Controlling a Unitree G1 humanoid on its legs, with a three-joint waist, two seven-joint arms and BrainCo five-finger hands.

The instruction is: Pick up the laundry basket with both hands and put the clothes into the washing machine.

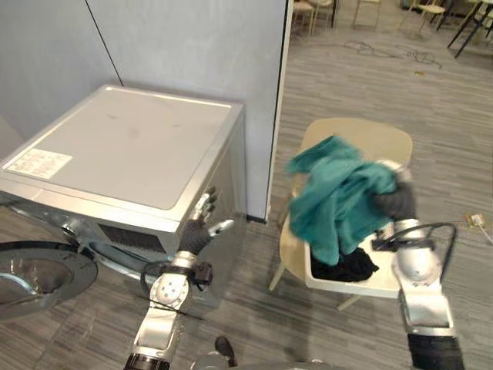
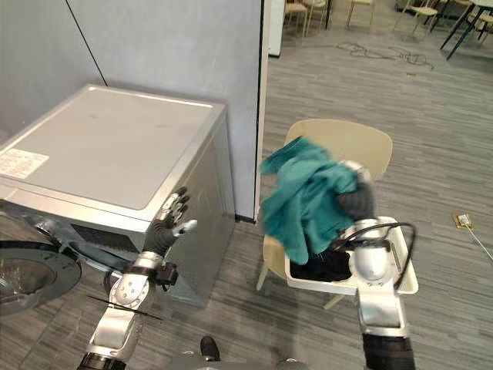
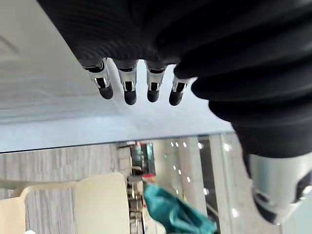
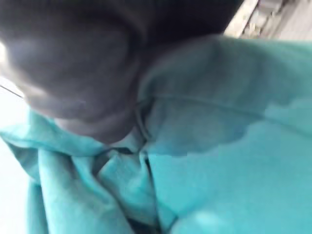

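A white laundry basket [image 1: 362, 286] stands on a beige chair [image 1: 370, 139] to the right of the silver washing machine [image 1: 123, 146]. Its round door [image 1: 38, 274] hangs open at the lower left. My right hand [image 1: 396, 200] is shut on a teal garment [image 1: 335, 196], which hangs raised above the basket. The same teal cloth [image 4: 219, 146] lies right against the hand in the right wrist view. Dark clothes [image 1: 350, 267] lie in the basket. My left hand [image 1: 199, 230] is open with straight fingers [image 3: 129, 90], held beside the machine's front right corner and holding nothing.
A grey partition wall [image 1: 192, 46] stands behind the machine and ends beside the chair. Wood-look floor runs to the right, with a small floor socket [image 1: 476, 220]. Chairs and table legs [image 1: 470, 23] stand far back.
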